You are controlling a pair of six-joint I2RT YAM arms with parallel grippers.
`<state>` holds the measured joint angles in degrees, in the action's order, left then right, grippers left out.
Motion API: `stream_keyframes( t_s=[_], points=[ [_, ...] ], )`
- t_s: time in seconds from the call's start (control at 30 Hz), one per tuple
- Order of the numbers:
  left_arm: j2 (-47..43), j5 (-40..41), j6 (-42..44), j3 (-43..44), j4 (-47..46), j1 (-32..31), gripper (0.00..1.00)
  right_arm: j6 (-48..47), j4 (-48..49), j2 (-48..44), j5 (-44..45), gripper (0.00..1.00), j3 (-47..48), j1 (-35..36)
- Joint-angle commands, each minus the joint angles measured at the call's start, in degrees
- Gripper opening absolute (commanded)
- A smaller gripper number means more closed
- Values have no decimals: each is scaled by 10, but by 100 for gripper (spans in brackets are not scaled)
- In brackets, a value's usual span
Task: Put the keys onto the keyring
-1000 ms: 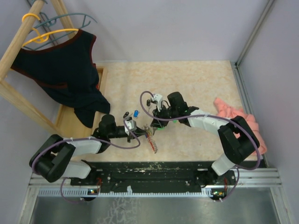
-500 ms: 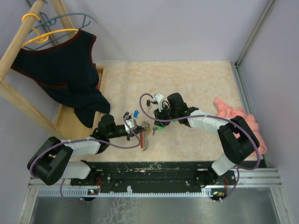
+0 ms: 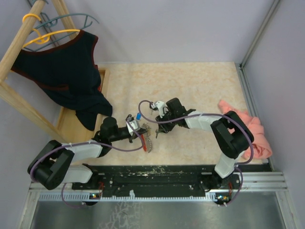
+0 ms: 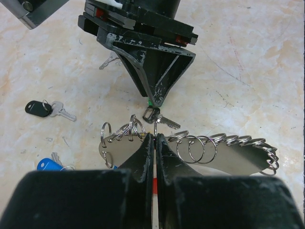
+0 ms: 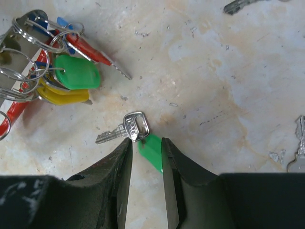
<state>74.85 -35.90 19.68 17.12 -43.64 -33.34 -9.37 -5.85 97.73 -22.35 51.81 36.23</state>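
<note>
**My left end effector [image 4: 155, 139] pinches the keyring [image 4: 228, 155]; my right end effector [image 5: 146, 141] straddles a loose green key [image 5: 152, 152].**

My left jaws are pressed almost together on the keyring's near edge. Its flat metal strip and row of wire loops spread to both sides of my fingertips, mostly to the right. Just beyond those tips, my right end effector points back toward me. Its jaws stand narrowly apart, and the green key's head lies on the counter [image 4: 248, 57] between them. The key's blade and small ring poke out past the tips. Farther up and left of the right end effector, the threaded keys [image 5: 71, 78] (green, yellow, red and blue) bunch on the keyring's loops. Left of my left end effector lies a blue key [image 4: 47, 165], with a black key [image 4: 37, 108] beyond it.
</note>
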Motion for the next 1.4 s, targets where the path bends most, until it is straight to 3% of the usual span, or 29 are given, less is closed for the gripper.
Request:
stream_keyframes(
  t_s=[0.0,0.73,0.97,1.1,1.37],
  points=[
    [-3,2,5,7,-8,-1,2,5,-12,17,-4,31,43,2],
    [6,-11,6,17,4,-1,2,-14,-95,60,-46,20,105,2],
    [9,-13,6,18,3,-1,2,-19,-103,61,-45,9,106,2],
    [8,-22,6,18,0,-1,2,-31,-109,44,-39,0,97,2],
    [-7,-41,-2,8,-29,-1,1,-120,-62,-80,-46,0,29,18]
  ],
)
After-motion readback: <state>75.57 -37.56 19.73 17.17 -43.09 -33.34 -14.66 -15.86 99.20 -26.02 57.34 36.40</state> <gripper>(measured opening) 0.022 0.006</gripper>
